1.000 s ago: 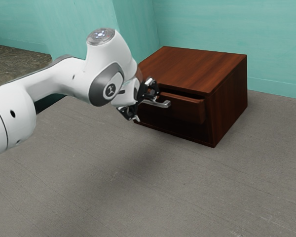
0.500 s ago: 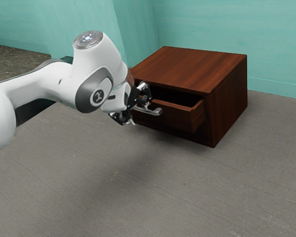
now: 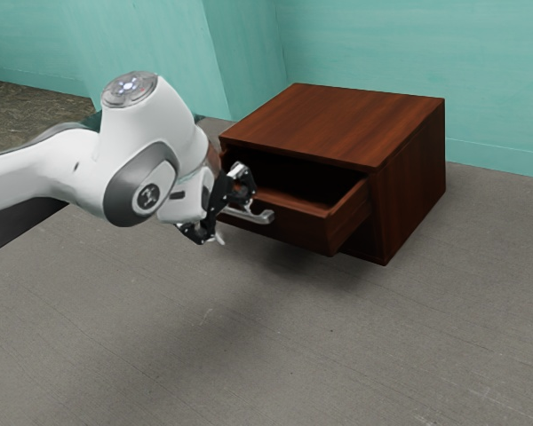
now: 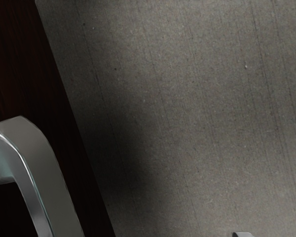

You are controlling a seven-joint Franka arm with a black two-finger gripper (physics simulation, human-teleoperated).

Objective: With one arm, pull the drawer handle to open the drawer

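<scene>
With its fingers spread wide, our gripper [image 3: 231,204] hooks the silver drawer handle [image 3: 258,215] near its end toward the exterior view's left. The grey floor [image 3: 338,355] spreads under everything. Our white arm [image 3: 133,169] has drawn back toward the exterior view's left since half a second ago. The dark wooden cabinet [image 3: 355,120] stands where it stood. Its drawer [image 3: 324,222] has come further out than before and now juts clearly from the cabinet front, with its inside showing. From the wrist, we see the handle [image 4: 34,177] close by, against the dark drawer front [image 4: 19,74], with the floor [image 4: 187,98] beside it.
</scene>
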